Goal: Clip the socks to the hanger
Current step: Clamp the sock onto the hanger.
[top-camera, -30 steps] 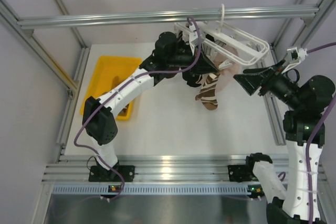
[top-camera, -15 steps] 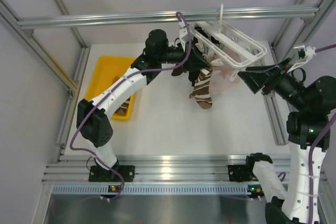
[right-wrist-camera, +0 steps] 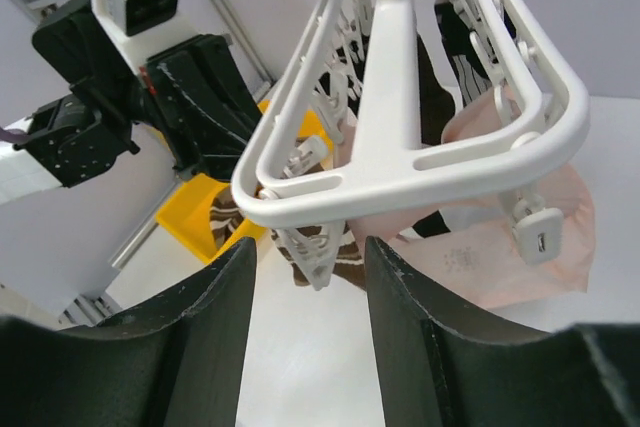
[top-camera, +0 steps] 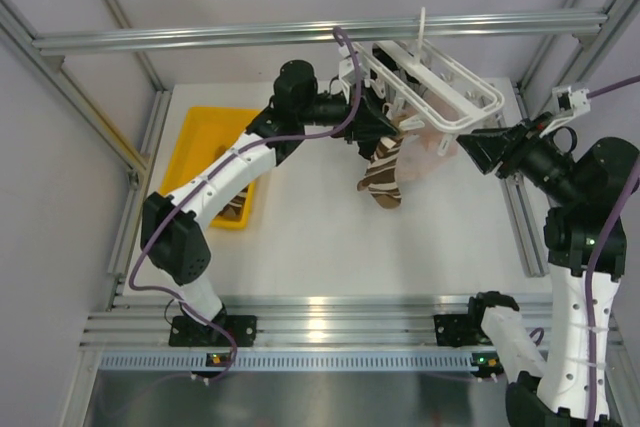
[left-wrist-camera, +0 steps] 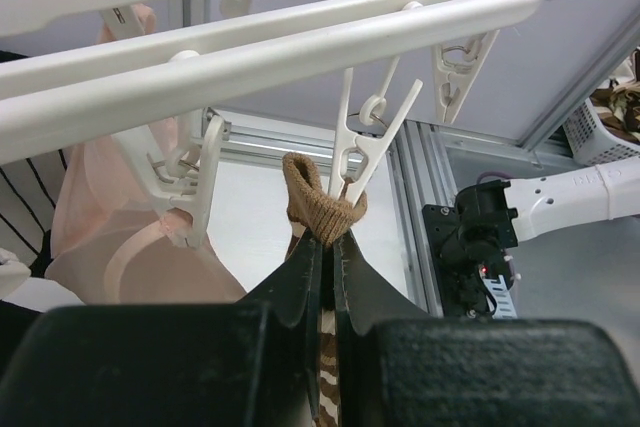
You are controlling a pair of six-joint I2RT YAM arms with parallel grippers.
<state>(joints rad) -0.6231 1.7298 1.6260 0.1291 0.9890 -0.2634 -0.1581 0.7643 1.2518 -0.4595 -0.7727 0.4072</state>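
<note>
The white hanger [top-camera: 440, 82] hangs by its hook from the top bar, tilted. My left gripper [top-camera: 375, 132] is shut on the cuff of a brown striped sock [top-camera: 385, 175]. In the left wrist view that cuff [left-wrist-camera: 322, 202] touches the mouth of a dangling clip [left-wrist-camera: 362, 147] under the hanger's rail [left-wrist-camera: 300, 37]. My right gripper [right-wrist-camera: 310, 247] is open at the hanger's near corner [right-wrist-camera: 400, 167], with a small clip [right-wrist-camera: 318, 265] between its fingers and untouched. A pale pink sock [right-wrist-camera: 500, 247] and a dark sock [right-wrist-camera: 440, 87] hang from other clips.
A yellow tray [top-camera: 205, 147] with a striped sock in it lies at the left of the table. The long aluminium bar [top-camera: 200, 37] crosses the top. Frame rails [top-camera: 520, 217] run along the right side. A white basket [left-wrist-camera: 600, 137] shows at the right of the left wrist view.
My left arm has held the brown sock's cuff up at the hanger's clips. The hanger has stayed in about the same place. My right gripper's jaws have narrowed and closed in on the hanger's corner.
</note>
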